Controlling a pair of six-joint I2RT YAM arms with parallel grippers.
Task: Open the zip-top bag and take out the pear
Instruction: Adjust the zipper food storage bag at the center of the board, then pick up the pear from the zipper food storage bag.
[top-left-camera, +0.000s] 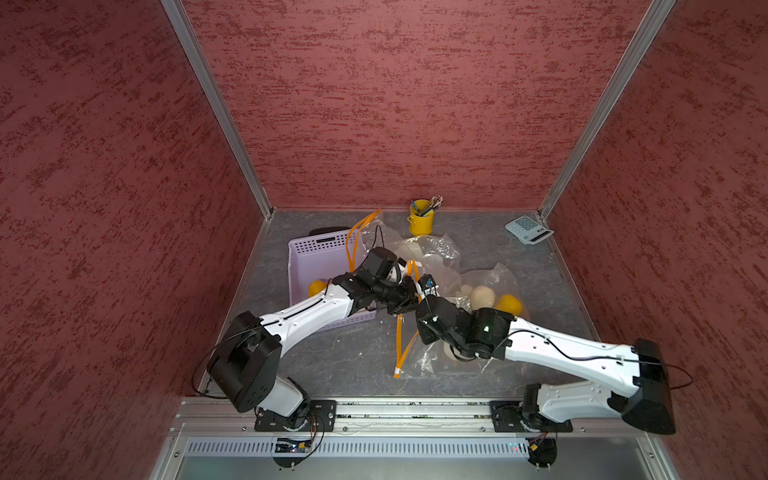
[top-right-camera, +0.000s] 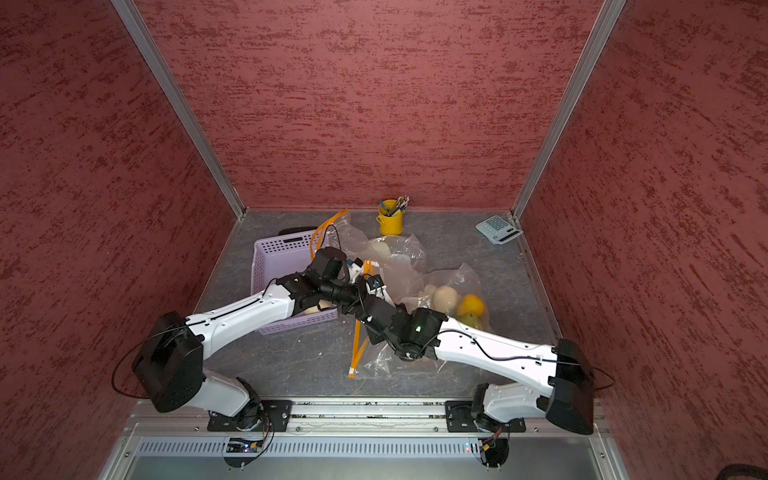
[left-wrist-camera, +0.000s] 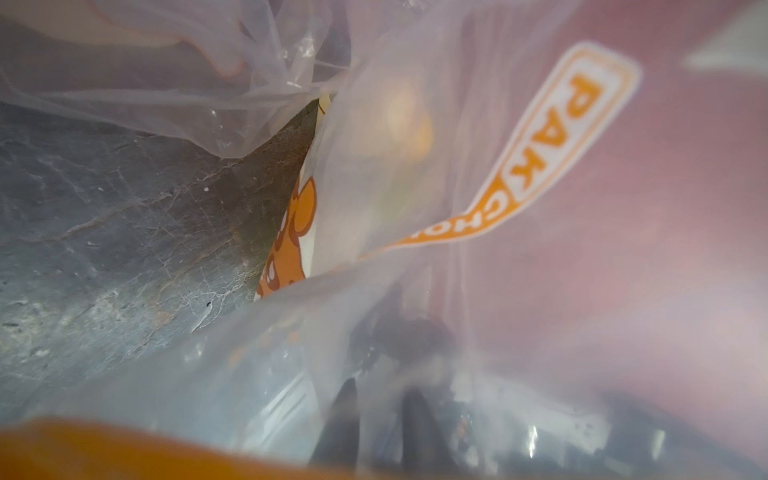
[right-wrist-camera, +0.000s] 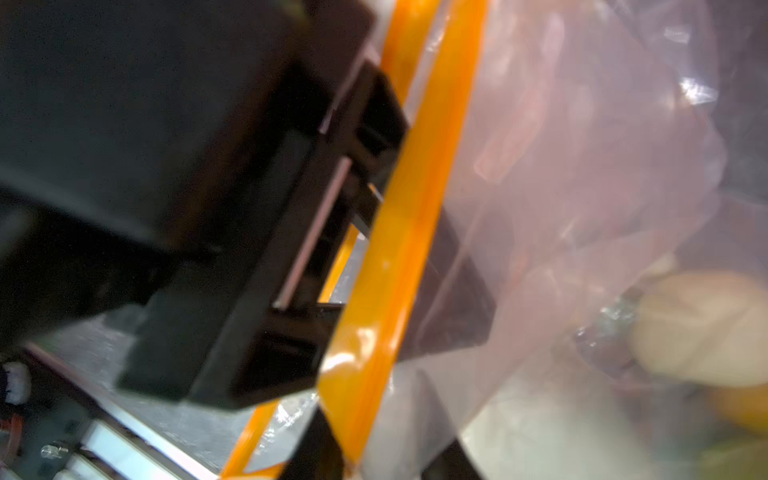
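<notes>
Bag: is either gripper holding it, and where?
Left gripper pinches the bag at its orange zip strip. Right gripper straddles the strip; grip cannot be told.

The clear, orange-edged zip-top bag (top-left-camera: 496, 278) lies crumpled on the bench (top-left-camera: 353, 357), mouth lifted, the greenish pear (top-right-camera: 473, 322) inside.

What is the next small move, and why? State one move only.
Probably draw the left end effector and right end effector slightly apart to widen the mouth. Both sit at the orange strip of the zip-top bag, the left one clamping it in the right wrist view, and the fruit lies inside the plastic.
</notes>
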